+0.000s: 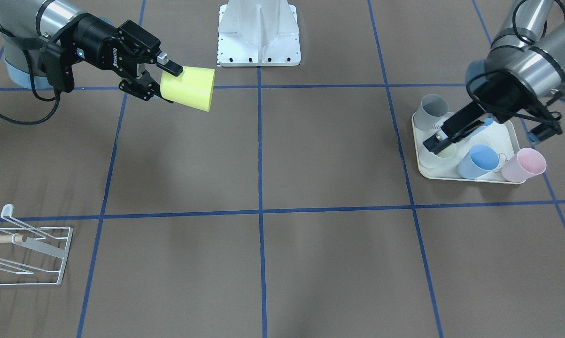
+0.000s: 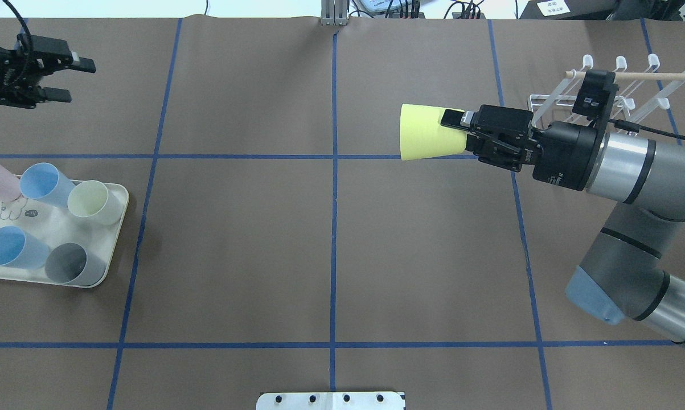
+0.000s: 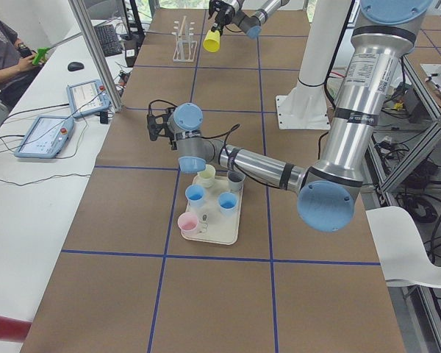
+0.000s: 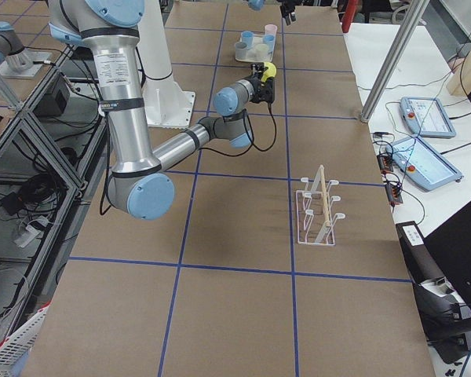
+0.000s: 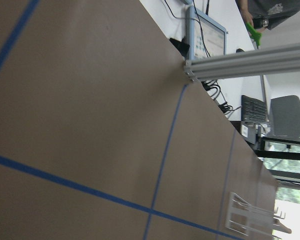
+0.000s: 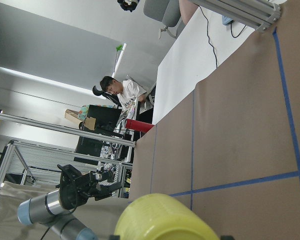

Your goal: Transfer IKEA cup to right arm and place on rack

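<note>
The IKEA cup (image 2: 430,132) is yellow and lies on its side in the air, wide mouth pointing toward the table's middle. My right gripper (image 2: 457,134) is shut on its narrow end; the front view shows the same grip (image 1: 167,82) on the cup (image 1: 188,88), and the right wrist view has the cup (image 6: 165,220) at its bottom edge. The white wire rack (image 2: 621,85) with its wooden dowel stands just behind my right wrist, seen also at the front view's lower left (image 1: 28,251). My left gripper (image 2: 72,80) hovers open and empty at the far left.
A cream tray (image 2: 46,222) at the left holds several cups in pink, blue, pale green and grey. The white robot base plate (image 1: 259,33) sits at the table's near-robot edge. A person sits at a side desk (image 3: 4,55) with control tablets.
</note>
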`<state>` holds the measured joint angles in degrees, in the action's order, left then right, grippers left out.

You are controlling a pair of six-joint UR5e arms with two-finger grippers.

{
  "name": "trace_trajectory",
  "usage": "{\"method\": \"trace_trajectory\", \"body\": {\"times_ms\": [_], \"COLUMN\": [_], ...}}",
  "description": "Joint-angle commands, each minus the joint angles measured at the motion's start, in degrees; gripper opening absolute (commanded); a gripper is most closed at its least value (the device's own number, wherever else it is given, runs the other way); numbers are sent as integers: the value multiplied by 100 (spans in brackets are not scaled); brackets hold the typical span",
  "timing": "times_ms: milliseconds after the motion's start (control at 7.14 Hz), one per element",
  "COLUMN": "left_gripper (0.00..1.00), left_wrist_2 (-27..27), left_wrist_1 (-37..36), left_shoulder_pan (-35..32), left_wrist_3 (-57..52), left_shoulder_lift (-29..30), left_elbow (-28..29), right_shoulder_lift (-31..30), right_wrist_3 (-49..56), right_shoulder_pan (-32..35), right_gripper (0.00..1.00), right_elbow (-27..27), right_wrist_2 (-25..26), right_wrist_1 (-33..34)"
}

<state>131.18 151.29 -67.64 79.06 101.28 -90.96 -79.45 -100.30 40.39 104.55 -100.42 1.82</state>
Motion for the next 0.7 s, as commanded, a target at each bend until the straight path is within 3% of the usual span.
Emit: {"method": "trace_trajectory", "body": {"times_ms": [0,140,280,560], "left_gripper": [100,100,100,100], "left_wrist_2": [-231,-503,-888,-840], "left_wrist_1": [-1096,-1554,-1619,-1637], "left_shoulder_pan": [-416,-556,-506,-505], "left_wrist_3": [-3101,-4220,-4571,-4583], "left_shoulder_lift": [-650,-923,-1178,-1137], "left_elbow": [17,8,130,499], "right_shoulder_lift": [-44,-79,-96,-201], "right_wrist_3": [2,2,2,72], "right_shoulder_pan": [4,4,-5,47], "right_gripper": [13,14,14,14], "right_elbow": [-4,-5,-5,-13], "right_wrist_2": [4,57,83,127], "right_wrist_1": [-24,-24,-24,72]}}
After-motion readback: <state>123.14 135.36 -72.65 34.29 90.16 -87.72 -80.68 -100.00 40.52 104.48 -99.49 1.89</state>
